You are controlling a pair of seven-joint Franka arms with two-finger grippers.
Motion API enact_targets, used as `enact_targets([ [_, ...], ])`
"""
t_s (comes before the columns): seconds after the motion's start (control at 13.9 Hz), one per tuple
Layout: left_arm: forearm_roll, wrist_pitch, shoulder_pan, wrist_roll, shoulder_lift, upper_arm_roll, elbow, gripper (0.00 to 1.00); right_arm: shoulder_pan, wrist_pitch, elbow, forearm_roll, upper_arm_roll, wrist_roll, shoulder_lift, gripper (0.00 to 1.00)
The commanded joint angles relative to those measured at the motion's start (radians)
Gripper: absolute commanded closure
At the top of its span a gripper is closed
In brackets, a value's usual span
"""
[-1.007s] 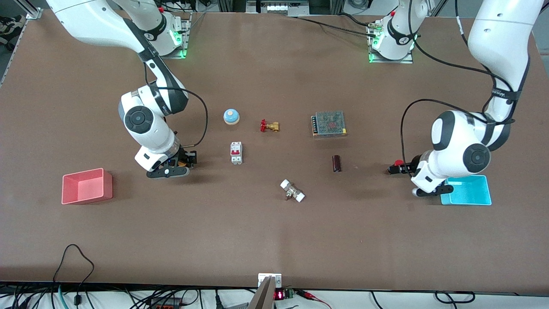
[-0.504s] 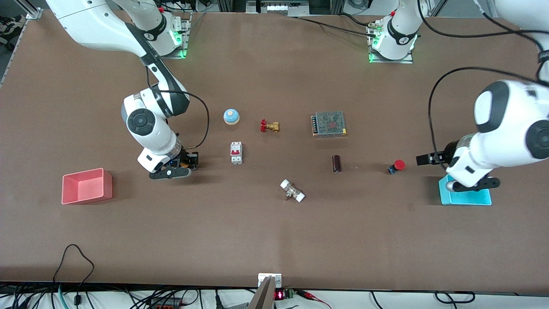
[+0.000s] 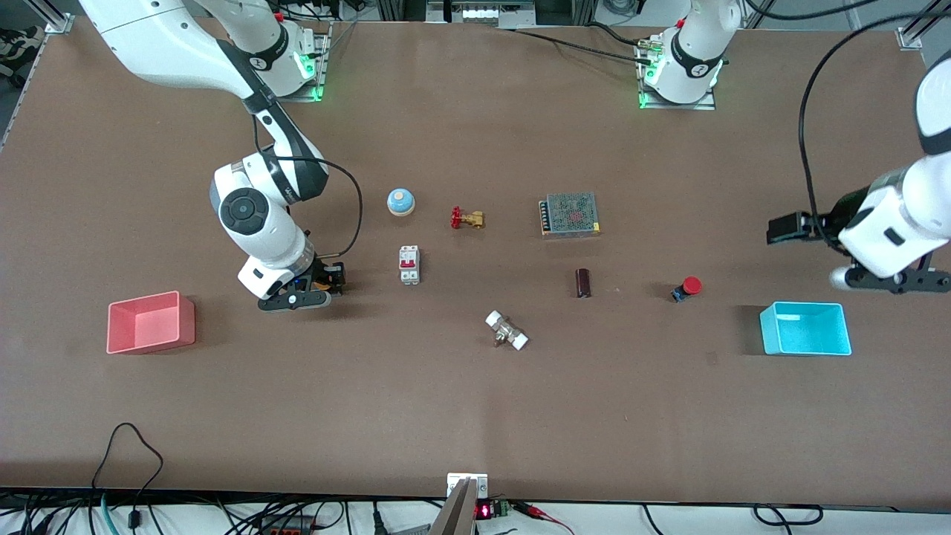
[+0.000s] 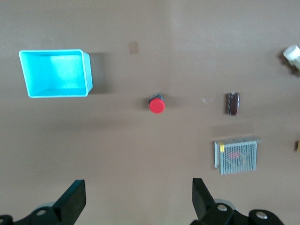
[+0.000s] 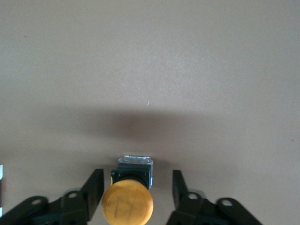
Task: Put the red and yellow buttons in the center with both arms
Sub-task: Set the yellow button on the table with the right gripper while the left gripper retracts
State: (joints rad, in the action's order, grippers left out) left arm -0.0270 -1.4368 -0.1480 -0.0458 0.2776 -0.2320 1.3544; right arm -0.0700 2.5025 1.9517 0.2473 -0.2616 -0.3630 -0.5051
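Right end effector (image 5: 133, 187) low at the bench (image 3: 475, 416), fingers parted with a gap on each side of the yellow button (image 5: 127, 204), cap toward the wrist camera, dark body pointing away. No longer clamped, by the look of it; button sits square between the fingers. In the front view, right end effector (image 3: 327, 279) between the pink bin (image 3: 151, 322) and the white breaker (image 3: 409, 264), yellow button (image 3: 321, 283) barely peeking out.

Left end effector (image 4: 136, 199) up in the air, wide open and empty, over bare bench near the cyan bin (image 3: 805, 328). Red button (image 3: 687, 287) lying free between cyan bin and dark cylinder (image 3: 583, 283), cap tilted away from the cylinder. Left arm clearly nearer to it.

No readable writing anywhere.
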Motion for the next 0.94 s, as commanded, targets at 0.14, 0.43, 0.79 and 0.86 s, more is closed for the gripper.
enact_targets([
  [0.14, 0.007, 0.039, 0.001, 0.041, -0.113, 0.008, 0.089, 0.0, 0.029, -0.08, -0.027, -0.002, -0.002, -0.011, 0.124, 0.0],
  [0.43, 0.033, -0.146, 0.135, 0.041, -0.285, 0.158, 0.299, 0.0, 0.061, -0.317, -0.129, -0.225, 0.002, 0.131, 0.247, 0.0],
  [0.79, 0.016, -0.156, 0.185, 0.153, -0.339, 0.237, 0.35, 0.0, 0.119, -0.633, -0.269, -0.24, 0.053, 0.235, 0.339, 0.0],
  [0.86, 0.018, -0.131, 0.18, 0.152, -0.333, 0.235, 0.342, 0.0, 0.119, -0.698, -0.302, -0.24, 0.085, 0.287, 0.347, 0.0],
])
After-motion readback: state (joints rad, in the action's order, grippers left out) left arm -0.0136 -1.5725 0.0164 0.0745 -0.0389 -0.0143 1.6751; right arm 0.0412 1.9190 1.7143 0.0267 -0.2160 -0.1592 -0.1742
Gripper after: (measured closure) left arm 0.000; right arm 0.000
